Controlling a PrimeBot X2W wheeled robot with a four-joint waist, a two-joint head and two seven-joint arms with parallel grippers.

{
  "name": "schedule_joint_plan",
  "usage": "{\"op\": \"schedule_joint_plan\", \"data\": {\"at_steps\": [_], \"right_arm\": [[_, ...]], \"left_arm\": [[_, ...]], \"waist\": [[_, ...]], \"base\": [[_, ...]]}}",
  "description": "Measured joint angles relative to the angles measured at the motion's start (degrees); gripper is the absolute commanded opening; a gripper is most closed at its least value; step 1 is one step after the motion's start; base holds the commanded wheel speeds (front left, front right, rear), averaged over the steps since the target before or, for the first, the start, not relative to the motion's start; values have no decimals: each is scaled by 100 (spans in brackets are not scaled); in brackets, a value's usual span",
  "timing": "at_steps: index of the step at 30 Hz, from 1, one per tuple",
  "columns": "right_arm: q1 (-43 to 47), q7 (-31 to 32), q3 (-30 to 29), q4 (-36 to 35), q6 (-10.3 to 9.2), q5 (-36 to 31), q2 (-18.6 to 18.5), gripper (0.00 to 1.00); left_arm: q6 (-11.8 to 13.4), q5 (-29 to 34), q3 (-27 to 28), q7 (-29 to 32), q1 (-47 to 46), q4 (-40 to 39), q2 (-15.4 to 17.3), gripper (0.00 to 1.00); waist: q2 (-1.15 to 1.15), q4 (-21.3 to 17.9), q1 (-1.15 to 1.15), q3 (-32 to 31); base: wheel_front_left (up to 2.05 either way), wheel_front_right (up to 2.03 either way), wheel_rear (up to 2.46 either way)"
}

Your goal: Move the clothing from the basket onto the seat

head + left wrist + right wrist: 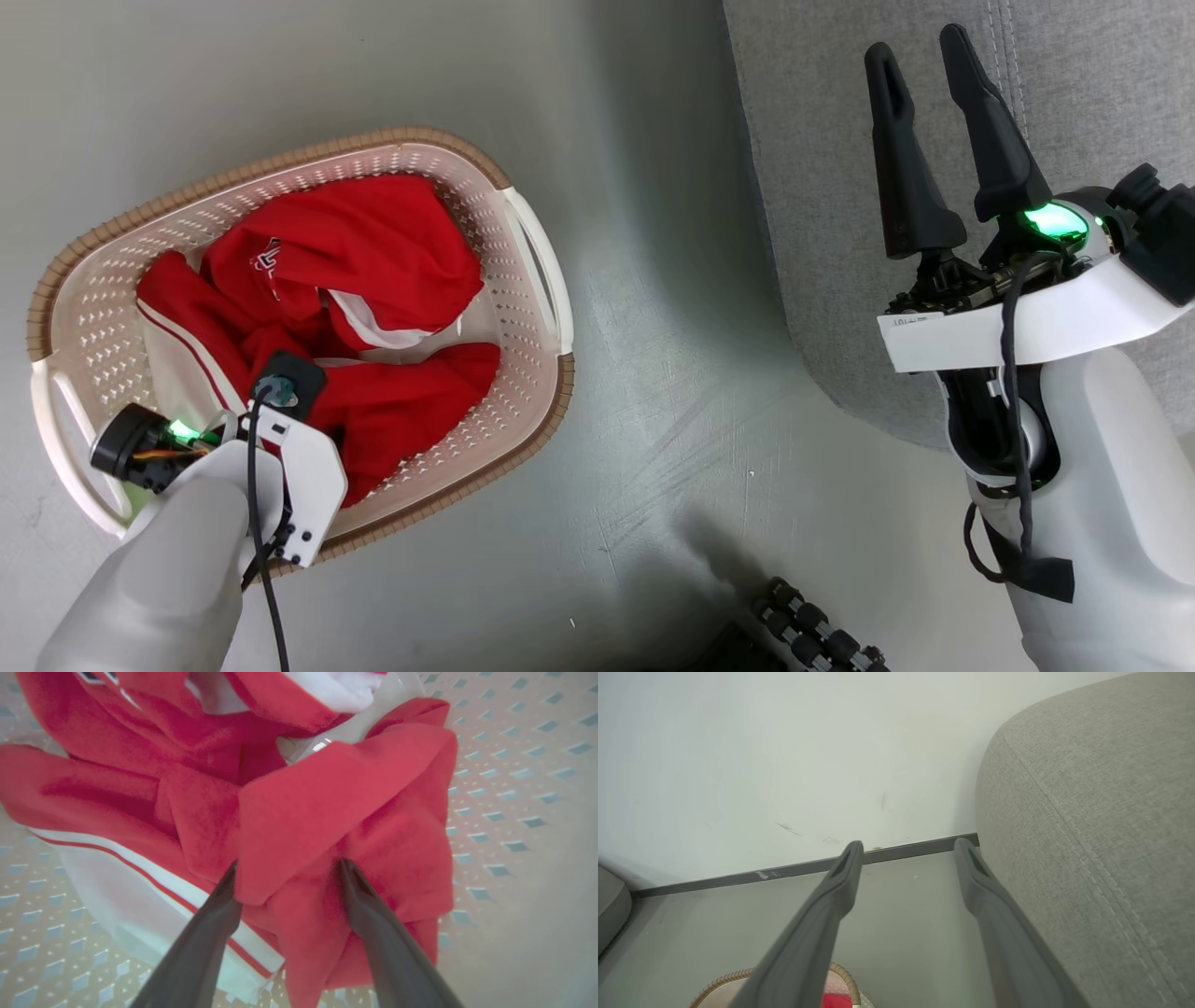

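Observation:
The red clothing (373, 252) with white stripes lies bunched in the cream basket (308, 154), which stands on the floor at the left. My left wrist (280, 439) reaches down into the basket. In the left wrist view my left gripper (287, 865) is open, its fingers (219, 914) pressed into the clothing (327, 788) on either side of a raised red fold, above the perforated basket wall (514, 788). My right gripper (920, 47) stands open and empty over the edge of the grey seat (1102, 93). The right wrist view shows it (909, 845) beside the seat (1087, 812), with the basket (840, 975) below.
Grey floor (653, 373) separates basket and seat. A pale wall with a dark baseboard (784, 872) lies beyond. Black rollers of my base (812, 625) show at the bottom. Another grey cushion corner (609, 905) sits at the far left.

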Motion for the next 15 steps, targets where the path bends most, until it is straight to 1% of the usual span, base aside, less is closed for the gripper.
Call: {"op": "schedule_joint_plan", "data": {"at_steps": [1,2,3,4,10,15], "right_arm": [[-1,1,1,1,0,0,0,100],[-2,1,0,1,0,0,0,100],[-3,0,-2,3,0,0,0,100],[-4,1,-5,7,0,0,0,100],[-9,1,-8,36,0,12,0,100],[-38,0,-14,60,0,62,0,100]], "left_arm": [[0,68,-25,0,-32,9,9,73],[0,115,-44,0,-59,11,11,42],[0,124,-46,-1,-82,19,4,14],[-1,124,-48,-1,-106,29,-5,0],[-8,103,-51,-14,-142,68,-23,0],[-8,-8,1,-90,-175,92,-121,0]], "waist": [[0,-11,0,7],[0,-20,0,13],[0,-26,0,19],[0,-29,0,22],[0,-23,0,12],[0,-9,0,-20]], "base": [[0,0,0],[0,0,0],[0,0,0],[0,0,0],[0,0,0],[0,0,0]]}}
